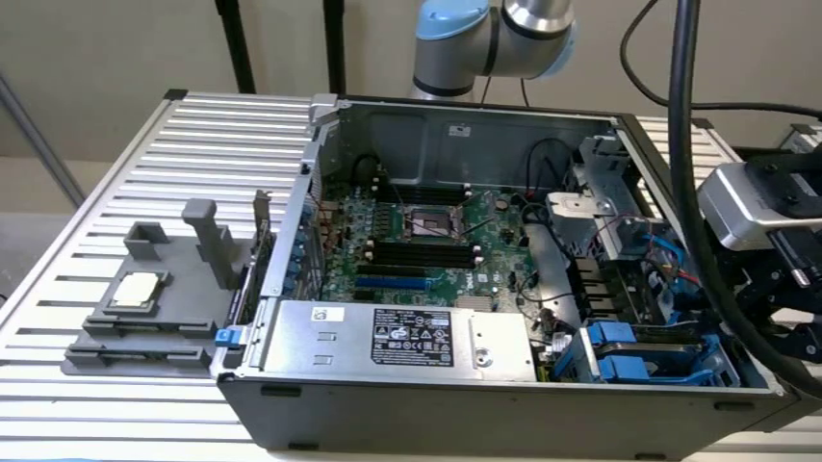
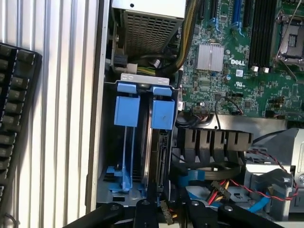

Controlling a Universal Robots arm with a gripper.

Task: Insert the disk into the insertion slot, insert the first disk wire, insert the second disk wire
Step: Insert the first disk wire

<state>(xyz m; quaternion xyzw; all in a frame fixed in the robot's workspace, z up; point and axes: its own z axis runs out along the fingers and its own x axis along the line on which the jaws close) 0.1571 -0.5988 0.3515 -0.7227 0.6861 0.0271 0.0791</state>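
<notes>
Pincer (image 2: 170, 211) stood partly open around a wire plug (image 2: 165, 212), apparently unclamped. Just ahead, the disk (image 2: 160, 156) sat edge-on inside the insertion slot (image 2: 103, 142). Seating the plug likely needed a square push.

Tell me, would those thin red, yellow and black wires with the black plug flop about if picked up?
Probably floppy: the wires bend loosely in curves, so they would likely sag and swing from wherever they are gripped. They look light, being thin strands. The black plug at their end seems rigid, likely the easier part to hold.
</notes>
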